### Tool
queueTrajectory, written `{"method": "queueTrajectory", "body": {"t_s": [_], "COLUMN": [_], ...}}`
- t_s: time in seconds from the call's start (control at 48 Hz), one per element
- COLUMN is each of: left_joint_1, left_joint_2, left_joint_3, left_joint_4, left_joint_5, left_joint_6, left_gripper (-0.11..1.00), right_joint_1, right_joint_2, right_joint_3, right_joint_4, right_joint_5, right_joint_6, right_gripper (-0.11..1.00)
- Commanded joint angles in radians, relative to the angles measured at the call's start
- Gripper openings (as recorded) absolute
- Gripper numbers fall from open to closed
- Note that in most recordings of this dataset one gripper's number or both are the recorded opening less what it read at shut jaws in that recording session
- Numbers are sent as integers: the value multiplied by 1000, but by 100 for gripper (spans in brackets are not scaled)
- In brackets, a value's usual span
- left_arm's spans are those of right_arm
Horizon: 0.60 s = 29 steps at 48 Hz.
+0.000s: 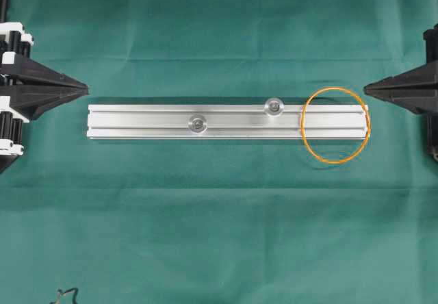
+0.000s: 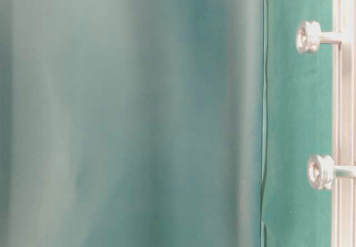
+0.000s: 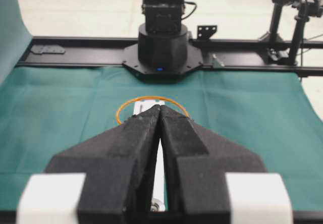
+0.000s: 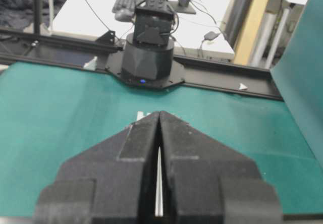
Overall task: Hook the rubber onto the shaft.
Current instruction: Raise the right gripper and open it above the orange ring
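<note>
A green cloth (image 1: 219,235) covers the counter, and in the middle of the overhead view an aluminium rail (image 1: 226,121) lies lengthwise from left to right. Two short shafts stand up from it: one shaft (image 1: 198,122) sits a little left of the rail's middle, toward its lower edge, and the other shaft (image 1: 274,106) sits right of the middle, at the upper edge. In the table-level view both show as small silver pegs with round heads, at the right edge of the frame, one high (image 2: 309,36) and one low (image 2: 321,172).

The rubber (image 1: 336,124), a thin orange loop, lies flat across the right end of the rail, its upper and lower arcs jutting out over the cloth beyond the rail's edges. It hangs on neither shaft; the nearer one stands just left of the loop, outside it.

The left gripper (image 1: 86,85) points in from the left edge of the overhead view, well apart from the rail's left end, its jaws pressed together and holding nothing. The right gripper (image 1: 365,88) points in from the right edge, near the loop but not touching it, jaws likewise closed and empty.
</note>
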Motion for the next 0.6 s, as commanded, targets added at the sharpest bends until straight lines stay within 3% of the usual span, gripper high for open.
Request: {"method": "queueTrajectory", "body": {"t_s": [0.0,0.396,0.583], "left_joint_1": [-2,-2,-2], "left_joint_2": [3,-15,-15], "left_joint_3": [-23,-44,-58], "left_joint_4": [34,34,34], "left_joint_5": [23,83,215], "left_joint_6": [3,0,-5], "left_gripper": [0,0,0], "right_joint_1": [2,2,2], "right_joint_2": [5,0,5], "right_joint_3": [-17,-110,-141], "right_joint_4": [3,3,6], "right_joint_5": [-3,227,367], "right_joint_6": [-2,2,40], "right_gripper": [3,3,3]}}
